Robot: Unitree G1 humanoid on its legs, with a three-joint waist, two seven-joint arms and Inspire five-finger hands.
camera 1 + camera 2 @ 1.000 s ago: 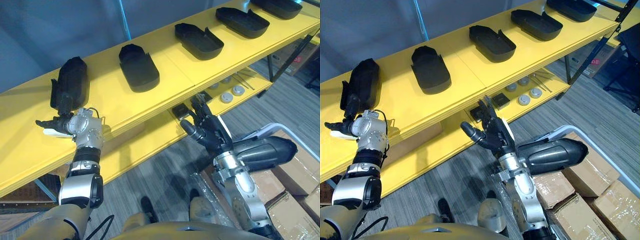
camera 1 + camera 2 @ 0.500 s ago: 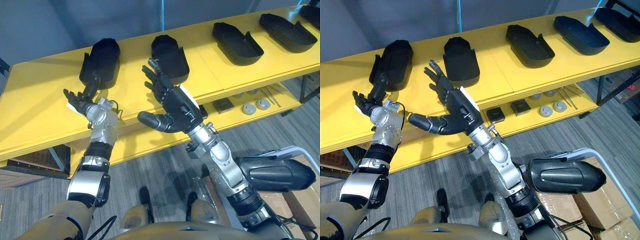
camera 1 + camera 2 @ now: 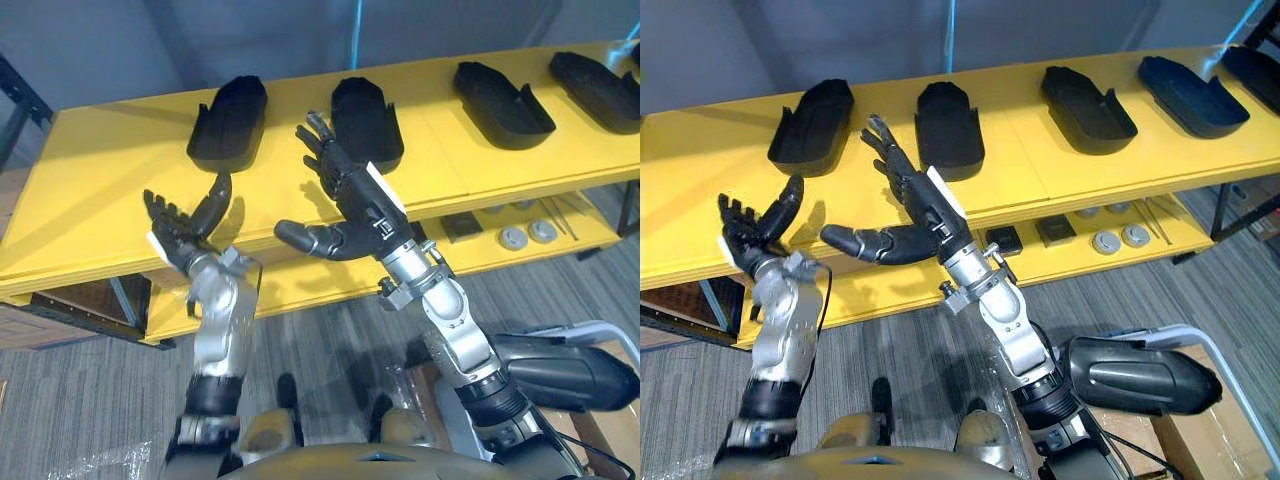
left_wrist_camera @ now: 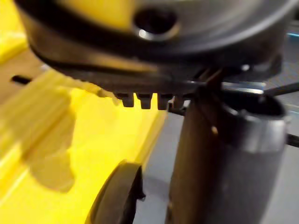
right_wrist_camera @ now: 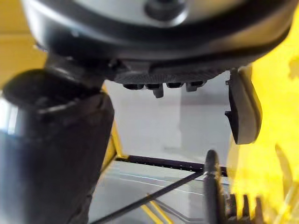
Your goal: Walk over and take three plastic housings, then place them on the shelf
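Several black plastic housings lie in a row on the yellow top shelf [image 3: 100, 180]: the leftmost housing [image 3: 226, 123], a second housing [image 3: 366, 122], a third [image 3: 502, 90] and a fourth [image 3: 590, 75]. My left hand [image 3: 185, 228] is raised before the shelf's front edge, below the leftmost housing, fingers spread and holding nothing. My right hand [image 3: 350, 200] hovers over the shelf's front just short of the second housing, open and holding nothing. The left wrist view shows a housing's edge [image 4: 119, 196] past the thumb [image 4: 219, 154]. The right wrist view shows a housing [image 5: 243, 112] on yellow.
A lower yellow shelf carries grey discs [image 3: 527, 236] and a small black square part [image 3: 460, 226]. Low on the right, a glossy black oblong shape [image 3: 1140, 372] lies by a white frame [image 3: 1185, 335]. Grey carpet floor runs under the shelf.
The camera has swung, so the whole scene has shifted. My right hand rose from in front of the shelf to above its front. My left hand drew back from the leftmost housing.
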